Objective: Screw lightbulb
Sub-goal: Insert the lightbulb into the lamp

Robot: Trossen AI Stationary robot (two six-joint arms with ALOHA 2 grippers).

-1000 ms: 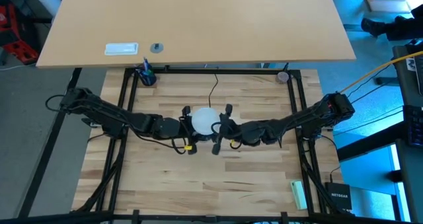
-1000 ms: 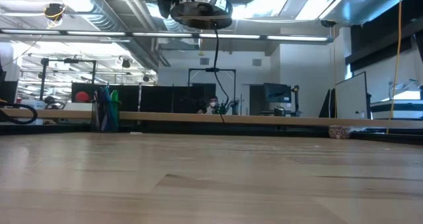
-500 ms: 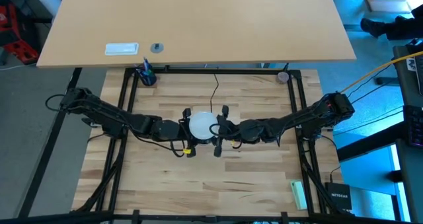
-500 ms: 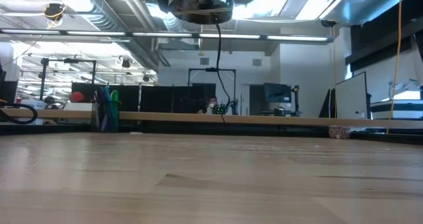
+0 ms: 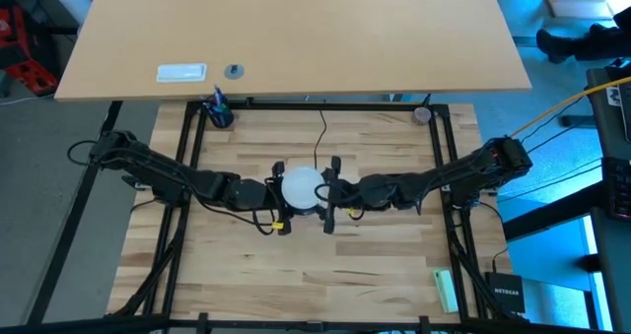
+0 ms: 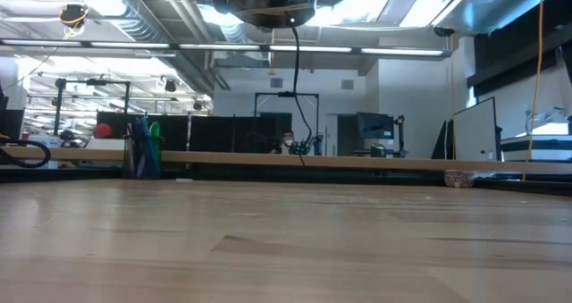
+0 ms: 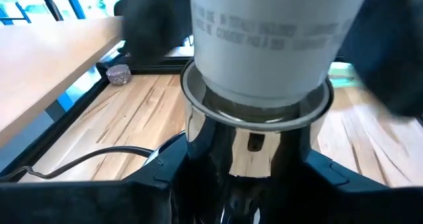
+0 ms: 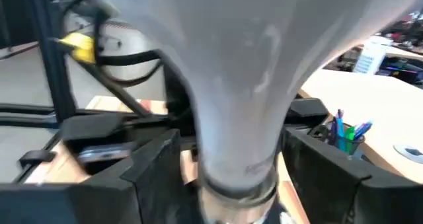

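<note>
The matte white lightbulb stands upright above the middle of the table, globe up. Its neck sits in the round silver socket. The socket also shows at the top of the low view, well above the table, with its thin black cord hanging down toward the far edge. My left gripper comes from the left and is shut on the socket. My right gripper comes from the right and is opening around the bulb. My left gripper pinches the silver socket's round wall between its two fingers, one on each side. The fingers lie level and come from the table's left. The socket is upright, open end up, lifted clear of the table. My right gripper is letting go of the bulb, its two fingers around the narrowing part below the globe. The fingers lie level and come from the table's right. The bulb is upright, its neck down in the socket, clear of the table.
A cup of pens stands at the far left corner and a small round thing at the far right. A green object lies at the near right. A black frame borders the table, and a larger table stands beyond.
My right gripper has turned a little about its own axis and begun to open around the bulb. My right gripper has shifted slightly toward the table's near side, and the socket has risen a little in the low view.
</note>
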